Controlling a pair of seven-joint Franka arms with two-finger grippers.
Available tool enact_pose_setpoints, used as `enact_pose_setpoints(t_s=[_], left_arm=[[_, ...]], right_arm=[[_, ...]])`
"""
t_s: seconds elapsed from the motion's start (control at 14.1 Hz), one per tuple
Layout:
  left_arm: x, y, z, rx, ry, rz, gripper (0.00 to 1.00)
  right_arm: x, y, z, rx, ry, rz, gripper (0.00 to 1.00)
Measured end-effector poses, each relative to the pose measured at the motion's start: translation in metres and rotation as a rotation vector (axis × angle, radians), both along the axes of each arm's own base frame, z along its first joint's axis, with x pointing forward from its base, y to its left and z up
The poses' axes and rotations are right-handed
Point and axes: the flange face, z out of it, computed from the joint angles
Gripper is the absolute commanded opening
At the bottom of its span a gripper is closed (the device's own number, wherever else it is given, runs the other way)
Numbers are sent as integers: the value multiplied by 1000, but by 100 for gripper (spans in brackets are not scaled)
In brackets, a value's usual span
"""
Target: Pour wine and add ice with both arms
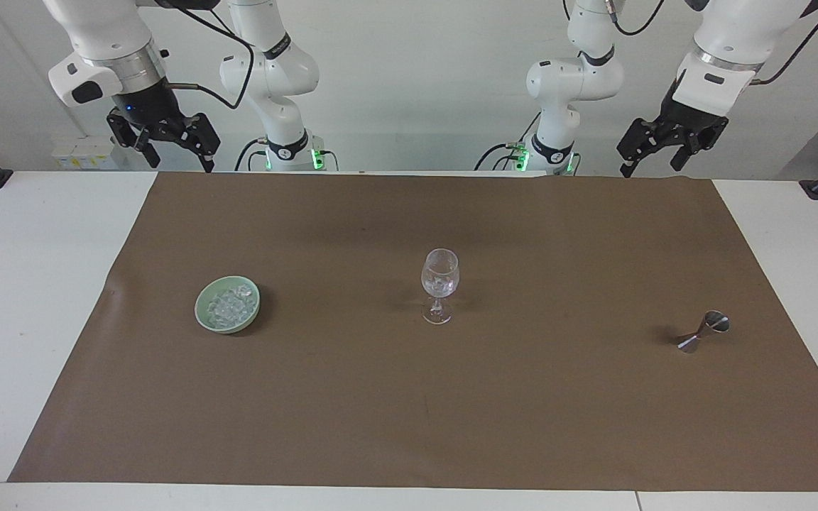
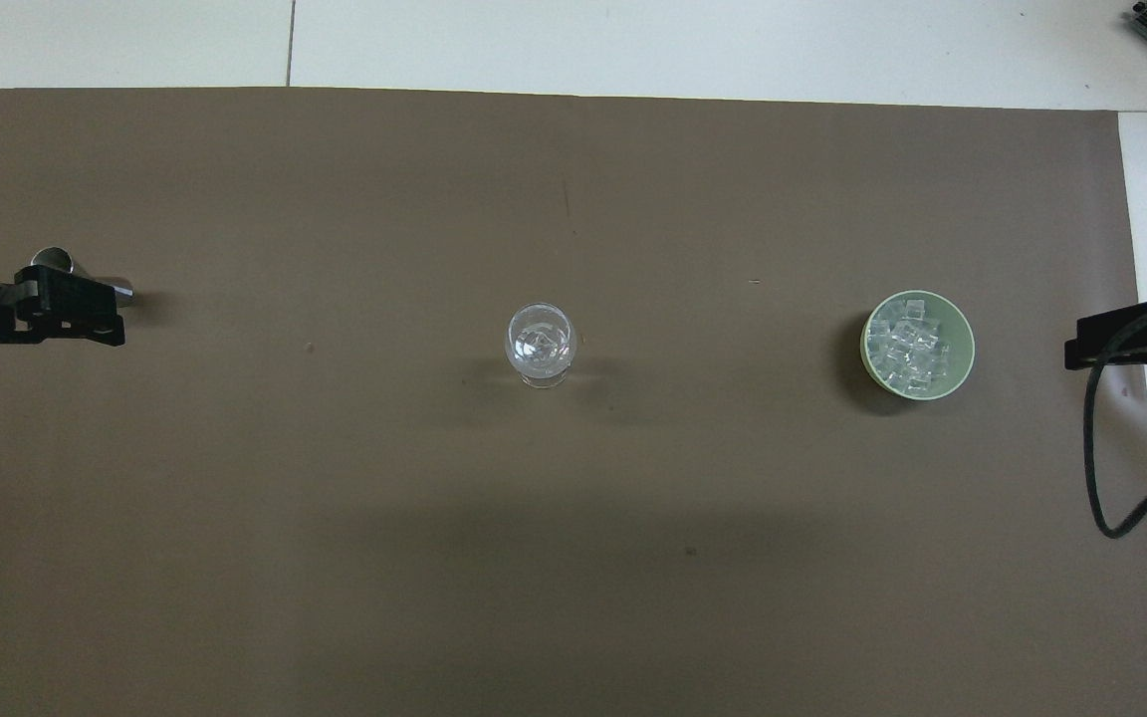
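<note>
Both jaws stand wide and hold nothing: left gripper (image 1: 654, 151) and right gripper (image 1: 167, 144) hang high over the left and right sides of the counter (image 1: 25, 284). Ice (image 1: 228, 305) lies in the bowl (image 1: 203, 316); chunks seem already in the glass (image 1: 439, 280). Risk: a careless reach could tip the glass or the jigger (image 1: 704, 332)

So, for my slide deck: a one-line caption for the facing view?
Both grippers, left and right, hang open and empty above the table's left and right sides; bowl of ice, glass, jigger untouched.
</note>
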Motion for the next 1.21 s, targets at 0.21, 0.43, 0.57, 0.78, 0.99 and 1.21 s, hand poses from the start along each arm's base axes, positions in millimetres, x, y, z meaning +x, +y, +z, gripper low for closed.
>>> enact_pose_setpoints(t_s=[0.21, 0.43, 0.57, 0.78, 0.99, 1.21], left_arm=[[0, 3, 0, 0, 0, -8, 100], [2, 14, 0, 0, -2, -110, 100], [4, 31, 0, 1, -7, -173, 100], [5, 37, 1, 1, -10, -223, 100], [5, 33, 1, 2, -11, -230, 100], [5, 33, 1, 2, -11, -230, 100]], right_arm=[[0, 0, 0, 0, 0, 0, 100], [0, 0, 0, 0, 0, 0, 100], [0, 0, 0, 0, 1, 0, 100], [1, 0, -1, 0, -3, 0, 100], [3, 0, -5, 0, -16, 0, 100], [3, 0, -5, 0, -15, 0, 100]])
